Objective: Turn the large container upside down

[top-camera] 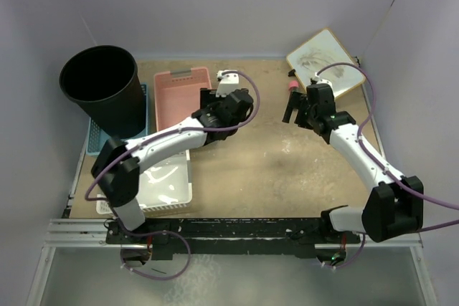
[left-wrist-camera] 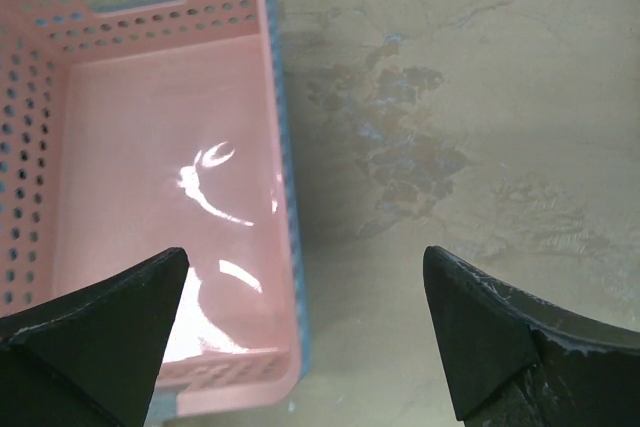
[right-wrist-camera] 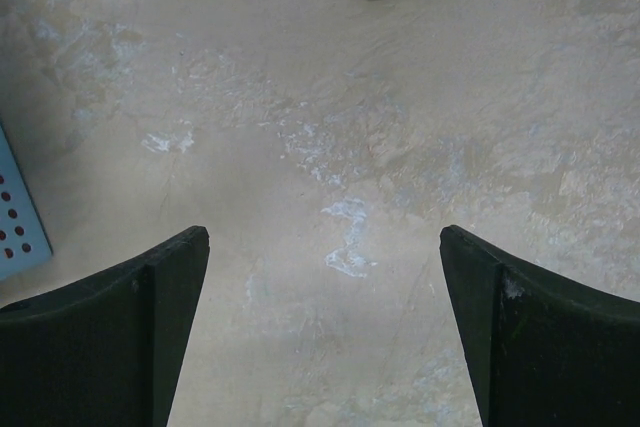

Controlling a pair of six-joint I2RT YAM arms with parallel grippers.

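standing upright far left: lg container [top-camera: 100,89], untouched

We see a black large container [top-camera: 115,109], pink hole-dotted basket [left-wrist-camera: 150,147] by the left pincer [left-wrist-camera: 305,257], blotchy tan tabletop [left-wrist-camera: 480,97].

We have bare bench [top-camera: 280,170] through the middle and right of centre, so passage is free there. The large container [top-camera: 100,91] is hemmed in at far left: wall [top-camera: 32,120] on one side, pink basket [top-camera: 163,105] just beside the other, blue basket [top-camera: 94,142] beneath it and white basket [top-camera: 188,180] in front.
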